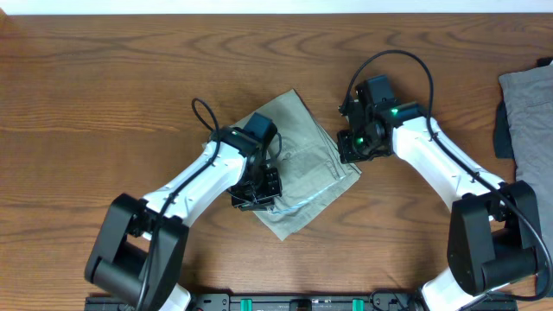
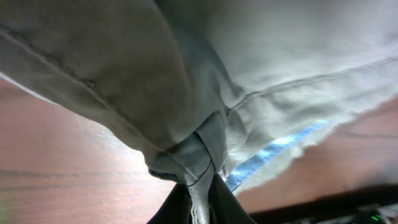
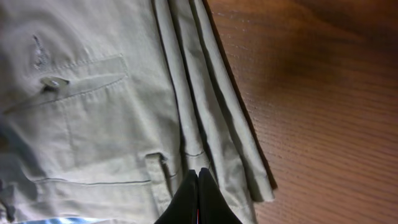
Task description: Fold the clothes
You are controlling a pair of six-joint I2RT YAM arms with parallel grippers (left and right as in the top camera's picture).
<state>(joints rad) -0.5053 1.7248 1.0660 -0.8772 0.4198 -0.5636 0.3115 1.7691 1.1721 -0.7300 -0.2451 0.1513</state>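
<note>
1. The shorts (image 1: 307, 155) lie folded into a diamond-shaped bundle at the middle of the surface (image 1: 130, 78). One corner points away from the robot and one points toward it.
2. The left hand (image 2: 200, 199) is clamped tight on a bunched fold at the bundle's near-left edge. That edge is raised off the wood.
3. The right hand (image 3: 197, 193) has its fingers pressed together over the stacked hems at the bundle's right corner. Whether any cloth is nipped cannot be told.
4. A button (image 3: 53, 81) and pocket slit face up beside those hems.
5. Bare wood shows on every side of the bundle, widest to the far left.
6. A grey garment (image 1: 531, 95) and a dark cloth (image 1: 502, 130) touching it lie at the right edge. They are well apart from the shorts and cut off by the frame.
7. The left arm hides the bundle's left portion, and the left wrist view is blurred.
</note>
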